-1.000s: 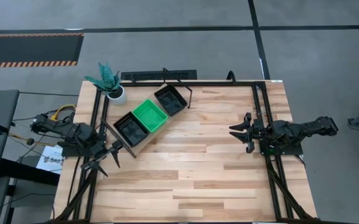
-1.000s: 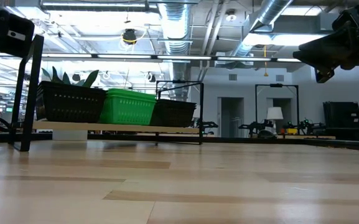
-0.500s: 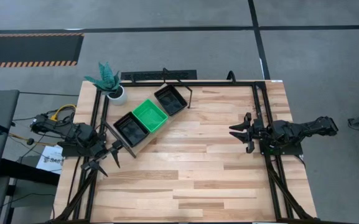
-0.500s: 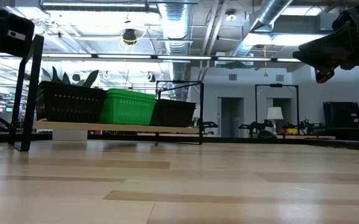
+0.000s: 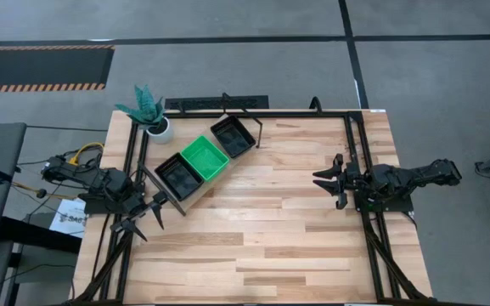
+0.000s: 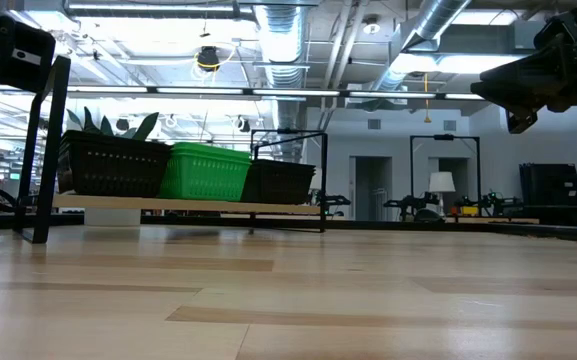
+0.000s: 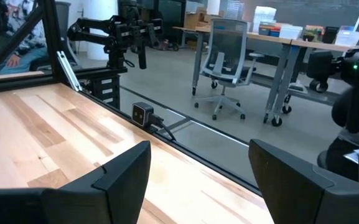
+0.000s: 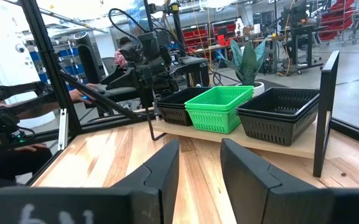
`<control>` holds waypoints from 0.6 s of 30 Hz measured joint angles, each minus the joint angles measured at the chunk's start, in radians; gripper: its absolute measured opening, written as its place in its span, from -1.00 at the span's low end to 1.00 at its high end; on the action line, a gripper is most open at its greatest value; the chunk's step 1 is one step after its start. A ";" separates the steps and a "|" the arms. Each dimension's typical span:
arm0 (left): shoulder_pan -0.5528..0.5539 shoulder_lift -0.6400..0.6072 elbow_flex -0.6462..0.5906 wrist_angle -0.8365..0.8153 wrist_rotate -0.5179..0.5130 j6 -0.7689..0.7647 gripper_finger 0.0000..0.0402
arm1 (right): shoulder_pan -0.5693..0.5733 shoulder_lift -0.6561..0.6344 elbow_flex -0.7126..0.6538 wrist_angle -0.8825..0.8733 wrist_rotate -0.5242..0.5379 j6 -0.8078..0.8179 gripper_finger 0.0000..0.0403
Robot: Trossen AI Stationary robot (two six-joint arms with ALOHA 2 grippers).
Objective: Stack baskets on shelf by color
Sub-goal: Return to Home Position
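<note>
Three basket stacks sit side by side on the light-wood shelf [image 5: 195,189]: black baskets [image 5: 177,176] at its near-left end, a green basket [image 5: 205,158] in the middle, black baskets [image 5: 233,136] at its far end. In the right wrist view the green basket [image 8: 219,107] stands between the black ones [image 8: 279,114]. My left gripper [image 5: 143,220] hovers open near the table's left edge, beside the shelf's near end. My right gripper [image 5: 323,180] hovers mostly closed at the table's right side, well apart from the shelf.
A potted plant [image 5: 147,112] stands at the far-left corner behind the shelf. Black frame rails [image 5: 357,153] run along the table's left, right and far edges. Bare wood [image 5: 261,229] spreads across the table's middle and near part. A person's arm [image 8: 5,152] shows beyond the table.
</note>
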 joint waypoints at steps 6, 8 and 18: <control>0.000 0.000 0.000 0.000 0.000 0.009 0.30 | 0.000 0.000 0.000 0.000 0.000 0.000 -0.31; 0.000 0.000 0.000 0.000 0.000 0.000 0.30 | 0.000 0.000 0.000 0.000 0.000 0.000 -0.30; 0.000 0.000 0.000 0.000 0.000 -0.001 0.30 | 0.000 0.000 0.000 0.000 0.000 0.000 -0.30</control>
